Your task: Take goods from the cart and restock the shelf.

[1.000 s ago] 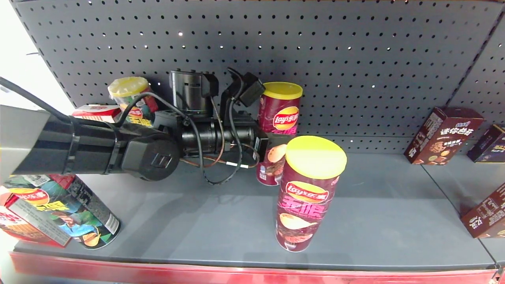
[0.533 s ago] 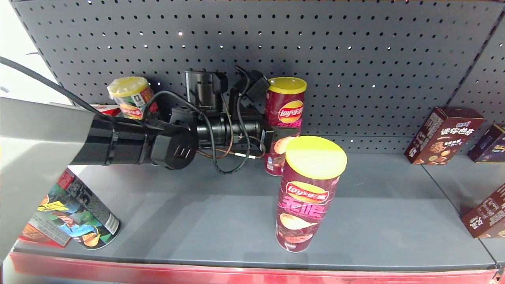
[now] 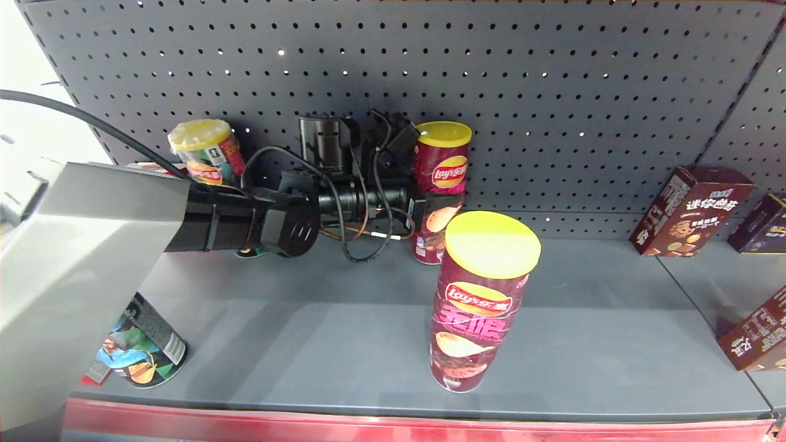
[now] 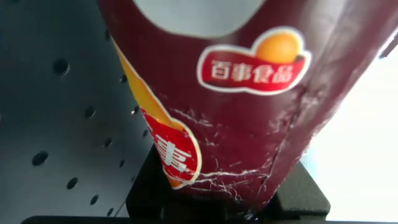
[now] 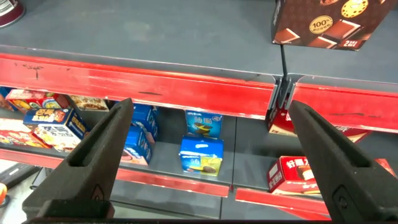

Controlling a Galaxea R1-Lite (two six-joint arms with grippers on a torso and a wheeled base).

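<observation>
Maroon cylindrical chip can (image 3: 441,162) with yellow lid was clasped upright in the left gripper (image 3: 435,207), just before the grey pegboard wall (image 3: 552,92); its red-and-yellow oval logo was seen above the claw. The right gripper (image 5: 210,106) was found spread wide.

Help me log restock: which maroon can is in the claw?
The rear maroon can near the pegboard, in the left claw; the front can stands free.

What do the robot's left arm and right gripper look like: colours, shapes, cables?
The left arm has a boxy silver-grey upper segment, then black cylindrical links with a black joint housing; loose black cables and thin orange wires loop near the wrist. The right gripper has two dark grey, wedge-shaped fingers tapering to the tips.
</observation>
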